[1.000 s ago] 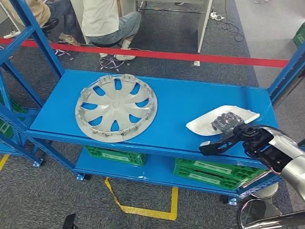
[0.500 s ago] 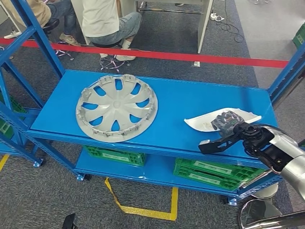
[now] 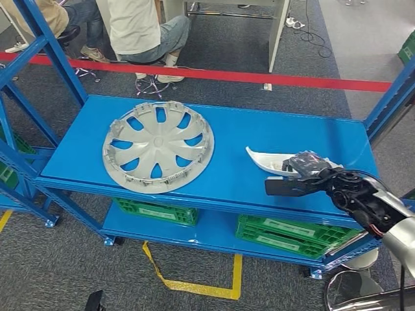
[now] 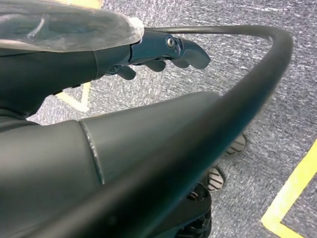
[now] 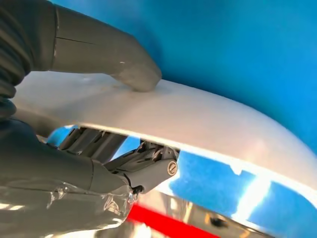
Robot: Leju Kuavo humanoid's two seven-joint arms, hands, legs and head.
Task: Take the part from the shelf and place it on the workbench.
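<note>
The right hand [image 3: 306, 176] is seen nearest, at the front right of the blue shelf [image 3: 235, 139], where the white part [image 3: 268, 162] is gripped. In the right wrist view the thumb [image 5: 123, 59] is pressed on the part's [image 5: 209, 119] pale upper face while the darker fingers [image 5: 149, 166] are hooked beneath its edge, so the fingers are clamped on the part. Seen from the head, the part is tilted, with its edge toward the shelf's middle raised; whether any of it touches the blue surface cannot be told. By this the grasp is judged made and the lift barely begun: the part is held over the shelf and has not been carried off it. What is left is judged to be most of the task: the part has to be lifted free, carried away from the shelf, and set down on the worktop. The left hand [image 4: 164, 49] is seen hanging above the grey carpet with nothing in it; its fingers look loosely curled, and it cannot be told whether they are apart or together. Farther along the shelf, well apart from the part, a silver wheel cover [image 3: 157, 145] lies flat. Beyond the shelf a red tape line [image 3: 244, 76] crosses the floor, and behind it seated people [image 3: 142, 29] are visible.
</note>
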